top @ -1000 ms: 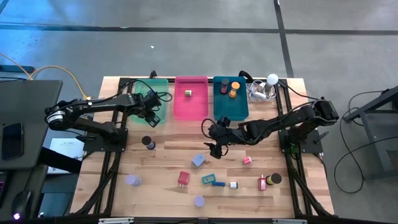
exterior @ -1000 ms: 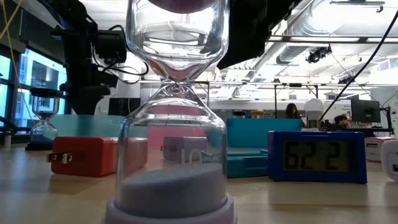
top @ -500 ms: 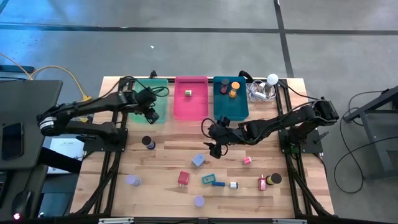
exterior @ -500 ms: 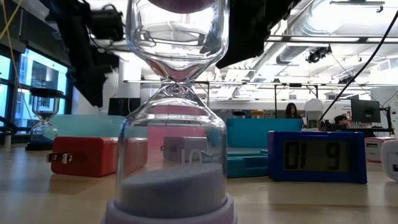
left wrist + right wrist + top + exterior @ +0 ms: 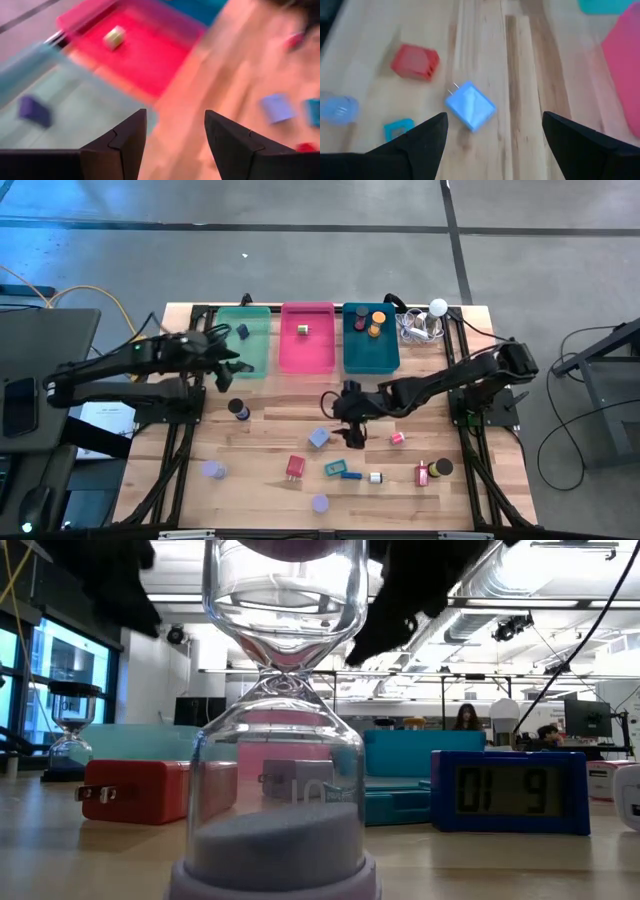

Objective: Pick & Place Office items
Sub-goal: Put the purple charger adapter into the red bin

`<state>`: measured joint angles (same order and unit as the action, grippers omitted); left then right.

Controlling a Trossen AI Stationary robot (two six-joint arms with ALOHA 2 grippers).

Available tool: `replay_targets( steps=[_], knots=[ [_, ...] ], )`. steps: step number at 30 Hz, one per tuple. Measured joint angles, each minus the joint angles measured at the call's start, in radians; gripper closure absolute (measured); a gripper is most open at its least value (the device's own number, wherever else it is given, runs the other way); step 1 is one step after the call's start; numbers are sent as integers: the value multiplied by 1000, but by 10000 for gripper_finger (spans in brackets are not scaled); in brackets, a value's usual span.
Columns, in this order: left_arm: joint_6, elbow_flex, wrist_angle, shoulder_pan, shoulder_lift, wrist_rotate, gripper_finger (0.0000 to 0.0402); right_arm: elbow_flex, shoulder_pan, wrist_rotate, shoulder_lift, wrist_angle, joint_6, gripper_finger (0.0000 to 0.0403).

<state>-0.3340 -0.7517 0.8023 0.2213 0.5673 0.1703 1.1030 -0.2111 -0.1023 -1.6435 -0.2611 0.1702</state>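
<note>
1. Two arms are over your desk (image 5: 260, 480). The right gripper (image 5: 352, 432) hovers mid-desk, its fingers spread wide and holding nothing.
2. In the right wrist view, a light blue plug block (image 5: 470, 106) lies on the wood between those fingers, with a red plug block (image 5: 415, 61) and a teal piece (image 5: 398, 130) farther off.
3. The left gripper (image 5: 222, 370) hangs at the near edge of the green tray (image 5: 255, 360), fingers parted and empty. A dark blue block (image 5: 242, 331) already rests in that tray.
4. A small pale block (image 5: 302, 329) sits in the pink tray (image 5: 318, 356); the teal tray (image 5: 385, 360) holds a few round pieces.
5. About ten items lie loose on the desk, so I judge sorting under halfway.
6. The step in hand looks like reaching for the light blue plug block. Next, lower your right fingers around it, squared to its turned sides, then close.
</note>
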Motion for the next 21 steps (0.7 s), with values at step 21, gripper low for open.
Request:
replay_targets(
  steps=[21],
  knots=[
    [-34, 1, -165, -291, -3, 11, 209, 0, 58, 215, -199, 178, -294, 89]
  ],
)
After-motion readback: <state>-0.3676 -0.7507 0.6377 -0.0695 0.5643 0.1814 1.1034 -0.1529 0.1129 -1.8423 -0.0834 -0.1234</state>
